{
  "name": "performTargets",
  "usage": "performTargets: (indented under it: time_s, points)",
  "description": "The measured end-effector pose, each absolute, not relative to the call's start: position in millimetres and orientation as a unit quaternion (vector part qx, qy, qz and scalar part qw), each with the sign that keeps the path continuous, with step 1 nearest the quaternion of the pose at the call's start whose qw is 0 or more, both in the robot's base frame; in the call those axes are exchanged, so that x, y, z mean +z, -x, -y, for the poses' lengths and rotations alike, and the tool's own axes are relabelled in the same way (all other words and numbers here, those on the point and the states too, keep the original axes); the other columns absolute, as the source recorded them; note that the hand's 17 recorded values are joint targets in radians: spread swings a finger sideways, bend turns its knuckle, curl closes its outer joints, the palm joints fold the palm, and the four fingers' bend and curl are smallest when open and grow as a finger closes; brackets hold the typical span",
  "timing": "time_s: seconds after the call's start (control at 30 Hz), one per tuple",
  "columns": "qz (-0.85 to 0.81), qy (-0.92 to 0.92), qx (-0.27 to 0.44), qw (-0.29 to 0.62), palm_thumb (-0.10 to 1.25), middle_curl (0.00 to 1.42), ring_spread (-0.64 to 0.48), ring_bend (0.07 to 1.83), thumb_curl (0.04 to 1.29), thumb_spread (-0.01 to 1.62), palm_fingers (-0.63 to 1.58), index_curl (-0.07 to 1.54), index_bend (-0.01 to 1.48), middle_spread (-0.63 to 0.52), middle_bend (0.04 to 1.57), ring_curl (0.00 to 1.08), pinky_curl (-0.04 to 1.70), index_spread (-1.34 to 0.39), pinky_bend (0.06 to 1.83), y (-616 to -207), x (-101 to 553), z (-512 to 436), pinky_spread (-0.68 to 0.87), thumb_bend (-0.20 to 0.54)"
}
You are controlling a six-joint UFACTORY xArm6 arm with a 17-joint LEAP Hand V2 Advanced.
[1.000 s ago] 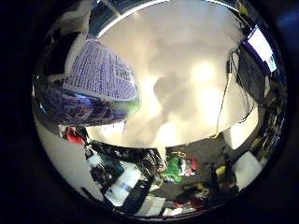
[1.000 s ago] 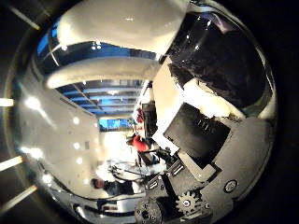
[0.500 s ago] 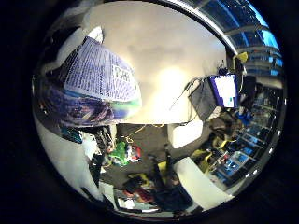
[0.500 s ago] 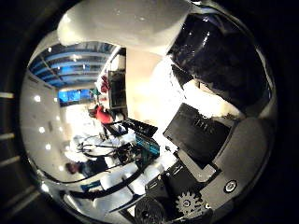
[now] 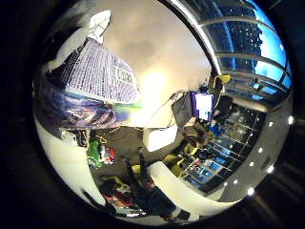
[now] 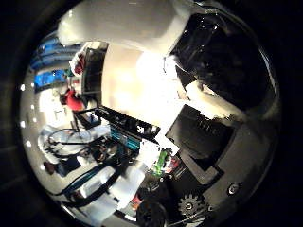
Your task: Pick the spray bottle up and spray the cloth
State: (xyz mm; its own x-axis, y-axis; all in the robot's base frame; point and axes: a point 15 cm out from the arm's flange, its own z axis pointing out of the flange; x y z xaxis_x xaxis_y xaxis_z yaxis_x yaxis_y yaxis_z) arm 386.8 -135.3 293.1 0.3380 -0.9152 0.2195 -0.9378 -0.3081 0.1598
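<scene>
A purple-labelled plastic spray bottle (image 5: 93,90) is held close against the palm, apparently clasped by the white-and-black hand (image 6: 208,94), lifted clear for spraying; no cloth is seen.

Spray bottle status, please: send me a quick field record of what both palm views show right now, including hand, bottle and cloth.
bottle: spray bottle, printed label facing the little finger side palm camera, filling much of that view, so close to the palm
hand: right hand, white and black parts crowd the thumb side view
grasp: fingers curl by the palm; contact with the bottle not directly visible
cloth: not seen in either view
surroundings: room beyond, with a lit monitor
</scene>
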Motion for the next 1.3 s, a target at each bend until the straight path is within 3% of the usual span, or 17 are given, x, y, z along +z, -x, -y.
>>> performTargets:
  time_s: [0.27, 0.47, 0.93, 1.3]
  points:
    - [0.556, -0.817, 0.045, 0.144, 1.04, 0.68, -0.19, 1.42, 0.88, 0.67, 1.14, 0.77, 1.18, -0.1, 1.38, 0.67, 1.4, -0.2, 1.03, -382, 267, 109, -0.18, -0.018]
    - [0.557, -0.814, 0.087, 0.137, 1.03, 0.68, -0.19, 1.42, 0.88, 0.66, 1.14, 0.77, 1.18, -0.1, 1.38, 0.68, 1.41, -0.2, 1.02, -404, 307, 117, -0.19, -0.02]
    - [0.567, -0.81, 0.064, 0.136, 1.02, 0.68, -0.19, 1.41, 0.89, 0.61, 1.14, 0.78, 1.18, -0.1, 1.38, 0.68, 1.42, -0.2, 1.01, -405, 283, 104, -0.19, -0.021]
    - [0.603, -0.797, -0.005, -0.03, 1.02, 0.68, -0.19, 1.41, 0.9, 0.59, 1.14, 0.78, 1.17, -0.1, 1.39, 0.69, 1.43, -0.2, 1.01, -412, 299, 16, -0.19, -0.02]
